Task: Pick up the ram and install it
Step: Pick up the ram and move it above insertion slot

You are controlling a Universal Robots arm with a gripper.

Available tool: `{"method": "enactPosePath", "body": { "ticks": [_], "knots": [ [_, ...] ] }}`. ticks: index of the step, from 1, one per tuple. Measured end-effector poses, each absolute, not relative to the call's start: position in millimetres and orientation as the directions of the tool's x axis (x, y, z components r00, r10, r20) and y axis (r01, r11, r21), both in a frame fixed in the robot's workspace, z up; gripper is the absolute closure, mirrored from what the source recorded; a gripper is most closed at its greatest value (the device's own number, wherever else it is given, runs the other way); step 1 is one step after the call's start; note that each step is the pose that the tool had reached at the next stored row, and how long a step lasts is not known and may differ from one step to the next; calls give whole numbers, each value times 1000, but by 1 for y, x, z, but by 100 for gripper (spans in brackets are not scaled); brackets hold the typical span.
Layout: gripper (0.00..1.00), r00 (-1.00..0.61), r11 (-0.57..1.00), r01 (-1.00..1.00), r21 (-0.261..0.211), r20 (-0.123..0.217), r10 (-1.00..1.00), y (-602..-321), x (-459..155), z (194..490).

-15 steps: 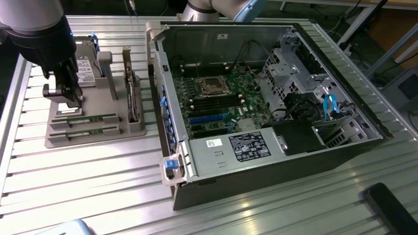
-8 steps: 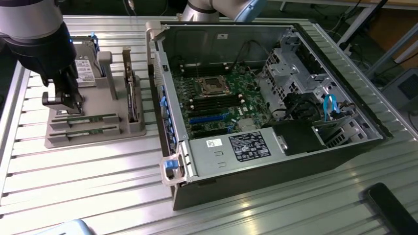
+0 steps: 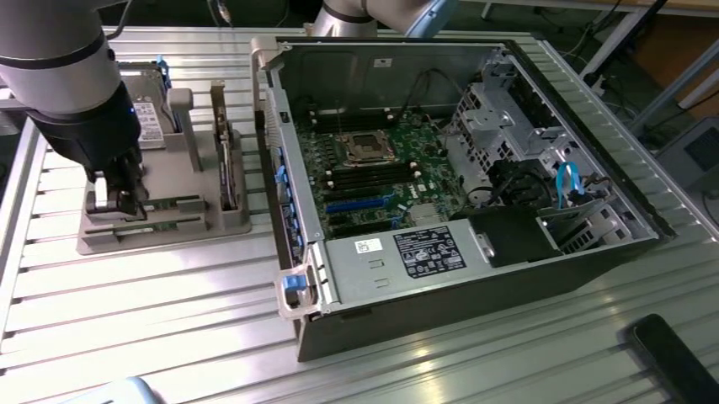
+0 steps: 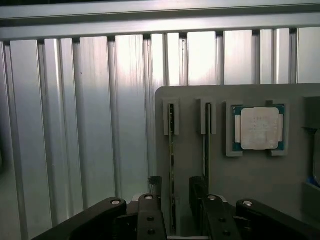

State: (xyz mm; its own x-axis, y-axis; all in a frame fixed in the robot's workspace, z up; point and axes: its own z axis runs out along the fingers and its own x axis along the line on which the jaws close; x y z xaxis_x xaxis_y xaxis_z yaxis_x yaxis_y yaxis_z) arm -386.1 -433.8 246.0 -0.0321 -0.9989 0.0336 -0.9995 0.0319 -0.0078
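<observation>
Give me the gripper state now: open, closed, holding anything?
Gripper: open, one finger on each side of a ram standing in the grey holder, gaps visible on both sides, holding nothing.

A: The table?
B: Ribbed metal, brushed, bright with glare.
A: And the holder?
B: Grey plastic, matt and smooth. The chip in it has a dull silver metal lid.
A: The case?
B: Bare sheet metal inside — black outside. The gripper looks matt black.
</observation>
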Motion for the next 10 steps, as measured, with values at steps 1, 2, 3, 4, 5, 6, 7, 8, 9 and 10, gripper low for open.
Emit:
{"method": "enactPosePath", "body": {
  "ticks": [1,2,3,4,5,6,7,8,9,10],
  "knots": [
    [64,-32,32,-999,-8,34,-999,-434,-386,246],
    [64,-32,32,-999,-8,33,-999,-434,-386,245],
    [64,-32,32,-999,-8,33,-999,-434,-386,245],
    [64,-32,32,-999,-8,33,-999,-434,-386,244],
    [64,-32,32,-999,-8,33,-999,-434,-386,243],
    [64,-32,32,-999,-8,33,-999,-434,-386,242],
    [64,-32,32,-999,-8,33,-999,-434,-386,241],
    [64,-32,32,-999,-8,33,-999,-434,-386,239],
    [64,-32,32,-999,-8,33,-999,-434,-386,238],
    [64,-32,32,-999,-8,33,-999,-434,-386,237]
  ]
}}
